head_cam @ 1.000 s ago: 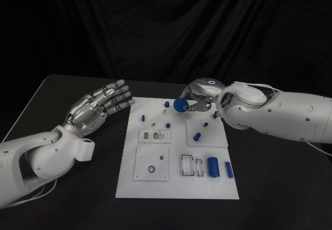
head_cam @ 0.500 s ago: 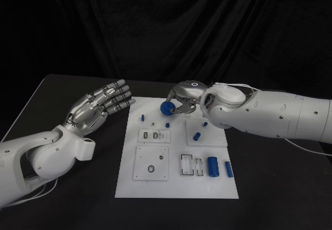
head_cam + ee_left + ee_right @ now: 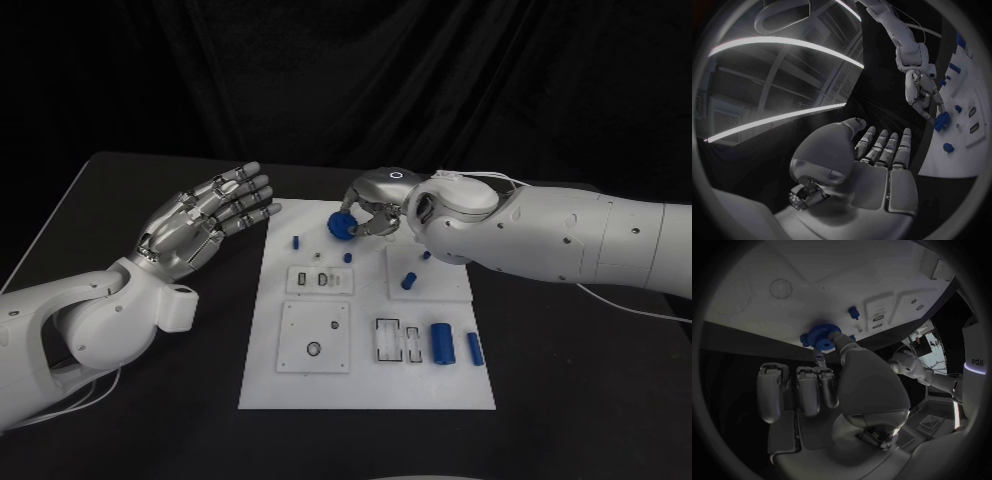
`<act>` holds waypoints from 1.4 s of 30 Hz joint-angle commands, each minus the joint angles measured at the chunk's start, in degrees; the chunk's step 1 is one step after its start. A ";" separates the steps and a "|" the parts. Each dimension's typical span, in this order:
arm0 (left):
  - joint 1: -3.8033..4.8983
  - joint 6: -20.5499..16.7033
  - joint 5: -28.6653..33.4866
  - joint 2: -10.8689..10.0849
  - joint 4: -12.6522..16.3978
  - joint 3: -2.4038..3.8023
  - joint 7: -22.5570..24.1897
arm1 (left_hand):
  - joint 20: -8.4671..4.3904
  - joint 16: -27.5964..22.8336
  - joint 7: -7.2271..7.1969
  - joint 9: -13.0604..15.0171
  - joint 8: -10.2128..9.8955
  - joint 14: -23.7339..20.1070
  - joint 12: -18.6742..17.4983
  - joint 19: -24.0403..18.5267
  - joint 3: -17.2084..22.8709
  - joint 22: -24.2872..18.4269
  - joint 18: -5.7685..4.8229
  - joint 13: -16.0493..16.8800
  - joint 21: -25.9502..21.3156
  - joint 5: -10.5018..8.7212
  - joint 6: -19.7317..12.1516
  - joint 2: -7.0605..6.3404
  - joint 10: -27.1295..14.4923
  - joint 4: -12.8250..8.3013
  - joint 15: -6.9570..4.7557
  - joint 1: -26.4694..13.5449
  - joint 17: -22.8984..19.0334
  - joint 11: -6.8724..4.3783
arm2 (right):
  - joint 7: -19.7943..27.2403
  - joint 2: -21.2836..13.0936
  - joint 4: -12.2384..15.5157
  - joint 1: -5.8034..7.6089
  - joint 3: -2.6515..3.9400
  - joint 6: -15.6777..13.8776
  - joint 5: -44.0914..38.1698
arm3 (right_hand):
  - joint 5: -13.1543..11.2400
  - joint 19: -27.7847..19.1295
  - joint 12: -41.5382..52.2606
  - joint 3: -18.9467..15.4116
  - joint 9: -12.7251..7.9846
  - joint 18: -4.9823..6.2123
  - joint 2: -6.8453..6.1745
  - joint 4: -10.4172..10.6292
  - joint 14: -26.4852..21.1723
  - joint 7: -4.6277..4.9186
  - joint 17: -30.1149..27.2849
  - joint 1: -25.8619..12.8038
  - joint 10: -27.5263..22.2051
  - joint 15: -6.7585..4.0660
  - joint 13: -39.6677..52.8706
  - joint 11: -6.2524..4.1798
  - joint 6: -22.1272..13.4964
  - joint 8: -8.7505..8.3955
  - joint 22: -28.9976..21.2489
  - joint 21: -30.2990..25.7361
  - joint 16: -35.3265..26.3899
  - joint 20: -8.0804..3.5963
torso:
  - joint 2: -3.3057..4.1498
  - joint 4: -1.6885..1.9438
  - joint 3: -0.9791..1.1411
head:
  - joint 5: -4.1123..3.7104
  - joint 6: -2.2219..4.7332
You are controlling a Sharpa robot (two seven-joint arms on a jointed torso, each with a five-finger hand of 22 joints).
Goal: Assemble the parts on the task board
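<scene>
The white task board (image 3: pixel 368 385) lies in the middle of the black table. Above its far edge my right hand (image 3: pixel 378 203) pinches a blue gear (image 3: pixel 342 225) between thumb and fingertips; the right wrist view shows this gear (image 3: pixel 820 336) held just over the board (image 3: pixel 786 270). To the left of the board my left hand (image 3: pixel 202 215) is raised off the table, fingers spread, holding nothing. In the left wrist view, the open palm (image 3: pixel 873 170) faces the right hand (image 3: pixel 920 87) and the gear (image 3: pixel 941 121).
Several blue parts stay on the board: two cylinders (image 3: pixel 441 343) near the front right, a shorter one (image 3: pixel 408 281) on a raised plate, and small pegs (image 3: pixel 297 242) further back. White plates with slots and holes (image 3: pixel 316 338) sit on its left half.
My right hand has carried the blue gear leftward along the board's far edge. The left hand has barely moved.
</scene>
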 commanded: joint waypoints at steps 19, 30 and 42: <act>-0.10 0.96 0.13 0.47 -0.35 0.04 5.20 | 0.11 0.17 0.44 0.03 0.33 -0.36 0.29 -0.33 0.47 -0.10 -0.30 0.04 -0.33 0.08 -0.31 0.00 0.01 0.15 0.10 -0.62 -0.01 0.32 | -1.08 1.10 -0.74 -0.54 -0.03 3.10 -0.54 | -8.06 1.62 0.06 1.36 7.67 -0.21 -0.84 0.09 6.11 -0.69 15.00 -1.46 5.81 -1.27 14.88 -1.65 -14.68 -6.08 9.39 -1.46 0.07 -0.86 | -0.01 -0.04 -0.01 | -0.21 -0.19; -0.13 1.11 0.13 0.62 -0.66 0.04 5.13 | 0.11 0.15 0.47 0.02 0.32 -0.42 0.25 -0.29 0.56 -0.09 -0.32 0.03 -0.31 0.05 -0.34 -0.04 -0.05 0.15 0.09 -0.66 -0.02 0.33 | -1.28 1.16 -0.87 -0.60 -0.02 3.55 -0.54 | -9.79 1.50 -0.09 1.02 7.14 -0.14 -0.54 0.34 6.05 -0.65 14.79 -1.72 5.58 -1.28 14.58 -1.64 -14.16 -5.83 9.23 -1.71 -0.11 -0.89 | -0.01 -0.04 0.00 | -0.34 -0.39; -0.20 1.19 0.13 0.46 -0.72 0.04 5.07 | 0.11 0.16 0.48 0.01 0.31 -0.43 0.26 -0.27 0.61 -0.09 -0.32 0.02 -0.30 0.05 -0.38 -0.05 -0.06 0.15 0.09 -0.68 -0.02 0.34 | -1.08 0.29 -0.90 -0.73 -0.03 3.36 -0.54 | -10.32 1.45 -0.01 0.36 7.72 -0.11 0.03 1.16 6.00 0.19 14.61 -2.48 5.71 -0.74 14.74 -0.98 -6.80 -4.11 9.16 -1.97 -0.27 -0.50 | -0.01 -0.04 -0.01 | -0.20 -0.37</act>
